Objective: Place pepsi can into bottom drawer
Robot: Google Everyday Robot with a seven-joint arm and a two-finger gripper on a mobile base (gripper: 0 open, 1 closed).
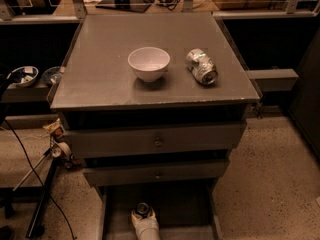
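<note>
A: Camera view check. Where's the gripper [144, 221]?
B: Low centre, at the frame's bottom edge. Pale wrist reaches up into the bottom drawer [182, 206]. Spread or clamped, can't tell from this angle.
A: And the pepsi can [143, 208]?
B: Right at the gripper's tip, upright, round top facing cam, approx mid-width over the drawer's tray. Resting on the tray or held above it, can't tell.
A: Drawer itself?
B: Pulled out at floor level, below the 2 upper drawers [156, 141] w/ small round knobs.
A: Cabinet top [100, 84]?
B: White bowl [148, 62] upright near centre. Dented silver-green can [202, 66] lies on its side toward the right edge, w/ a gap between them.
</note>
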